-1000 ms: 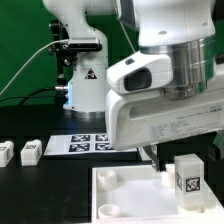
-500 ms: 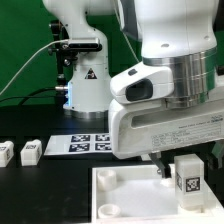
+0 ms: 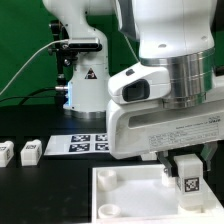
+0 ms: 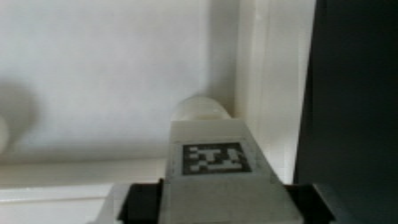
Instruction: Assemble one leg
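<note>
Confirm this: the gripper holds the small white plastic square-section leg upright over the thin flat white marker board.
Not quite. The gripper holds the small white plastic leg upright over the large flat white square board with round corner sockets, not the marker board, which lies farther back. The exterior view shows this.

The leg [image 3: 187,180] and square board [image 3: 125,200] look smooth matt white plastic.

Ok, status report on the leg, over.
Pincer shut on the leg. Leg upright over a corner of the white board. Nothing in the way.
</note>
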You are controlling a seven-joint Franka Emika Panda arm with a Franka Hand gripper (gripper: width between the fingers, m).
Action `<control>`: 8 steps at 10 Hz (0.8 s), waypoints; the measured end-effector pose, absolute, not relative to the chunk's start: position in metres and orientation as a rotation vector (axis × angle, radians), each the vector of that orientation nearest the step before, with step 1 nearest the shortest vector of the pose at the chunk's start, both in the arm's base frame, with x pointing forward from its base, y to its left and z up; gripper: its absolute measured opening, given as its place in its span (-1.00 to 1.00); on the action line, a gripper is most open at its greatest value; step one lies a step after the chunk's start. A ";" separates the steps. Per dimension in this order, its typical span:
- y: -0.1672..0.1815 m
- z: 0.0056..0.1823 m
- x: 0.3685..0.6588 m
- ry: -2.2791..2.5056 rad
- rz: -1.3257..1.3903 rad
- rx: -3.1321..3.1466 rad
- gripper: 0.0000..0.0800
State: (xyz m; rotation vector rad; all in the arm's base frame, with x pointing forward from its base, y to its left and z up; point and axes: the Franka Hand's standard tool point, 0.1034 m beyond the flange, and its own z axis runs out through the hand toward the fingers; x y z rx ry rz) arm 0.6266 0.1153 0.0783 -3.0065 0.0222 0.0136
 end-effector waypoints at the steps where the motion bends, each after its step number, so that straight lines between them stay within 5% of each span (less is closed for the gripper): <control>1: 0.116 0.078 0.629 0.272 -0.010 -2.996 -0.26; 5: 0.116 0.077 0.628 1.415 -0.009 -2.600 -0.26; 8: 0.124 0.077 0.623 1.666 0.073 -2.437 -0.26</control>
